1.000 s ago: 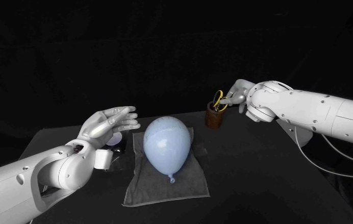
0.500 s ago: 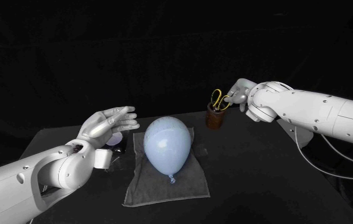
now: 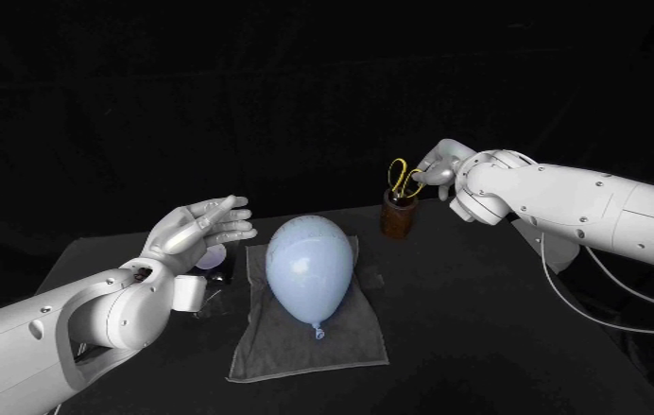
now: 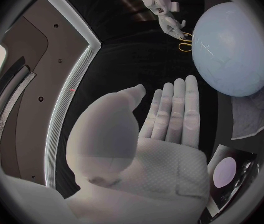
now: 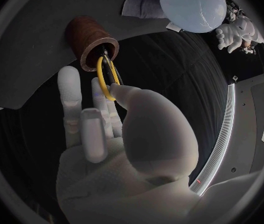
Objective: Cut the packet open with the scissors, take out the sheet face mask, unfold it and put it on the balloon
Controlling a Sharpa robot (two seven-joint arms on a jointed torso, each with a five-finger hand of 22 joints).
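Toward the table's (image 3: 463, 339) near edge: grey cloth (image 3: 293, 349) lying flat, pale blue balloon (image 3: 309, 266) on its far half, lengthwise, knot pointing at the near edge. Just off the cloth's left edge sits the packet (image 4: 231, 174), dark with a pale round patch, flat on the table, looks uncut as far as I can tell. Left hand (image 3: 204, 226) hovers above the packet, beside the balloon's left flank, not touching either: fingers stretched out straight, thumb out to the side, palm facing the balloon, nothing in it. Farther back, near the table's far edge and right of the balloon, brown cup (image 3: 398, 218) stands upright. Scissors (image 3: 403, 181) stand in it blades-down, yellow handle loops sticking out over the rim. Right hand (image 3: 438, 164) is at the handles, above and just right of the cup: thumb and a finger pinch one yellow loop, another finger curled in toward the palm, the rest extended. Blade tips hidden inside the cup.
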